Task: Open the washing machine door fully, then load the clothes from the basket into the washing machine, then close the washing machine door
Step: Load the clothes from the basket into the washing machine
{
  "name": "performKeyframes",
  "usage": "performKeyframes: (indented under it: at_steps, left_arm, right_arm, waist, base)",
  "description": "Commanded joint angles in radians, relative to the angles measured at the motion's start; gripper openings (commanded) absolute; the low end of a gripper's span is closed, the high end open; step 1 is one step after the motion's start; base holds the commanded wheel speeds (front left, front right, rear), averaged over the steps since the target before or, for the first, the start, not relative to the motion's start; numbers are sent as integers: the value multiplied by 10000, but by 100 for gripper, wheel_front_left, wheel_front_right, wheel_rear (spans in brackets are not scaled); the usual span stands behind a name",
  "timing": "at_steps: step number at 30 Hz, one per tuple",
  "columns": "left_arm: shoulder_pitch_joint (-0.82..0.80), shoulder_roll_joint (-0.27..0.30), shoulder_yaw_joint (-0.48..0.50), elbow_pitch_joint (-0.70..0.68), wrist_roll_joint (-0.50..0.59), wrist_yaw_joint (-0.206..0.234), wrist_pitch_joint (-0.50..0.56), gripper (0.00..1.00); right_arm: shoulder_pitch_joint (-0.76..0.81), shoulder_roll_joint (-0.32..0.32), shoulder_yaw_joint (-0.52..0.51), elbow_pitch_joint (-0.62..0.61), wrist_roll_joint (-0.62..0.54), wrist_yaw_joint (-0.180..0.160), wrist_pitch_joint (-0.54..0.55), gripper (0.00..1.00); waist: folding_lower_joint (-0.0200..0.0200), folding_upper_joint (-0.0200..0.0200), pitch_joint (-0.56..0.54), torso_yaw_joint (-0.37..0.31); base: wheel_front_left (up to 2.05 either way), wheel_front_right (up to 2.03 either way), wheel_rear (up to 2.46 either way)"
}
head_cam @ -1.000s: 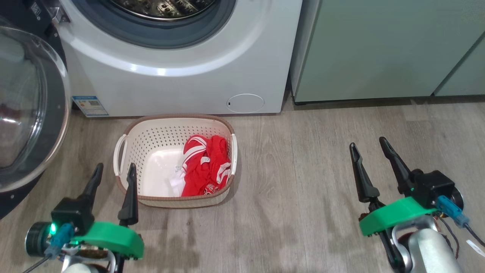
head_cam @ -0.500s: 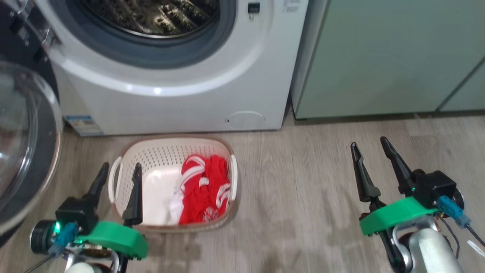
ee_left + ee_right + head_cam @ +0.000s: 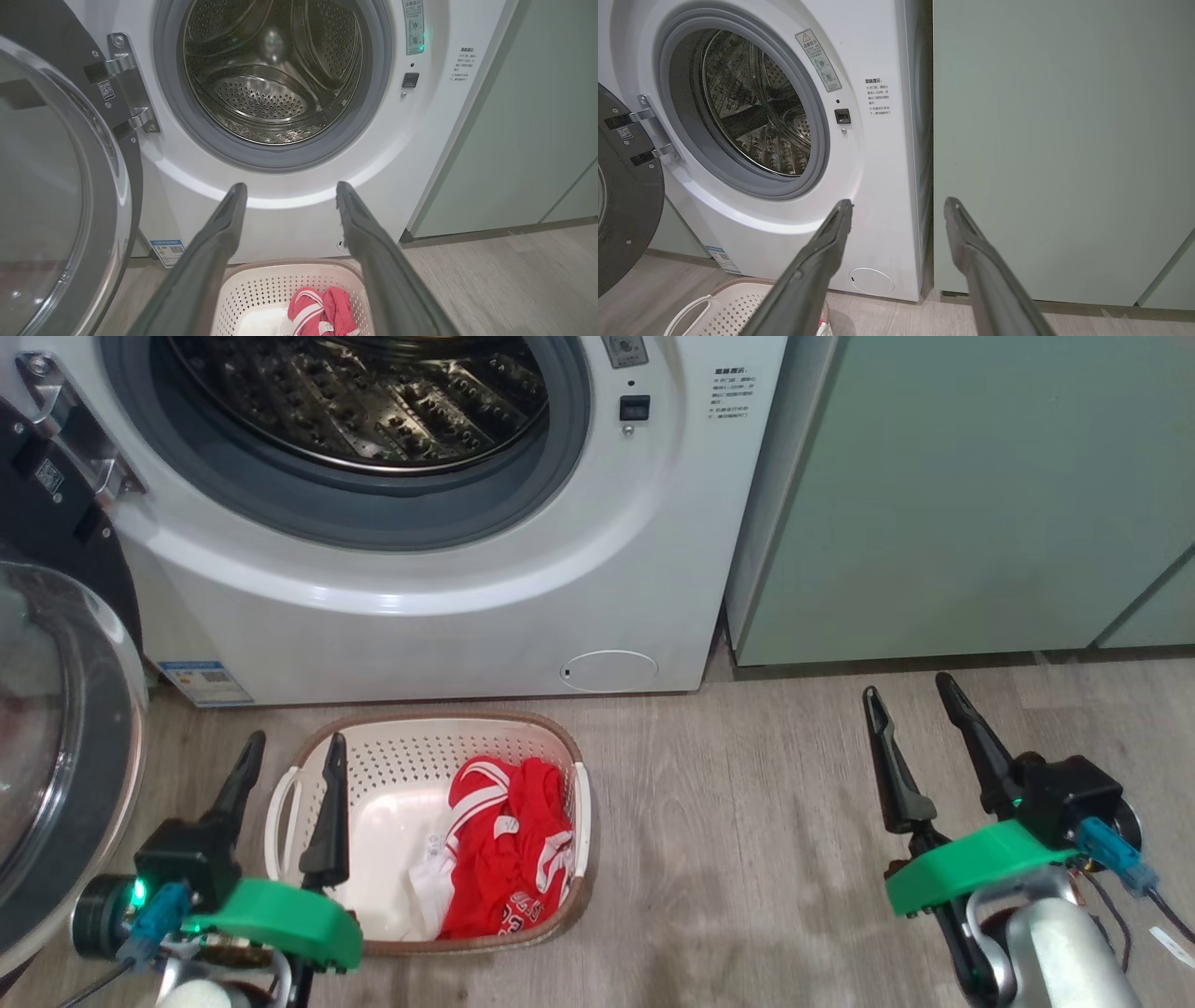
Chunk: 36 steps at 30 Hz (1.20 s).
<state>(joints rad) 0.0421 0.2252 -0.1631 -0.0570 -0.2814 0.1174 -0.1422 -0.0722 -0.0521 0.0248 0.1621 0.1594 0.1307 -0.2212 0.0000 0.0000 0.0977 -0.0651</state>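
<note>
grey wood-plank floor [image 3: 747, 859] | robot has rolled forward, steel drum [image 3: 373, 401] mouth now framed: loading is next | black-rimmed round glass door [image 3: 56, 756] wide at 9 o'clock | left gripper [image 3: 296, 739] spread by cream perforated basket [image 3: 429, 761], red striped clothes [image 3: 509, 845] inside, 7 | right gripper [image 3: 906, 686] spread, empty, 4 | left wrist view shows drum floor bare, head view crops it

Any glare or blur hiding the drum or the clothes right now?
Head view: sharp, with a glare streak across the washing machine front and reflections in the washing machine door glass; the clothes in the basket read clearly. Left wrist view: the drum is well lit, one bright highlight inside, straight edges lean. Right wrist view: even light, no strong glare on the cabinets.
</note>
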Motion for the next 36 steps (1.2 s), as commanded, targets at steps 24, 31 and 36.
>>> performKeyframes:
  at_steps: [24,31,36]
  left_arm:
    - [-1019,214,-5,-43,22,56,61,100]
    - [-3136,-123,-625,2325,-289,-740,543,100]
    - [-4671,-365,-1001,4585,-540,-1484,908,100]
  right_arm:
    - [-416,18,157,-415,51,0,-90,100]
    - [-997,18,176,-859,-28,0,-20,100]
    - [-1546,18,345,-1087,-60,0,-29,100]
  waist:
    - [0,0,315,114]
    - [0,0,1795,94]
    - [0,0,3008,-98]
  base:
    - [0,0,0]
    - [0,0,0]
    - [0,0,0]
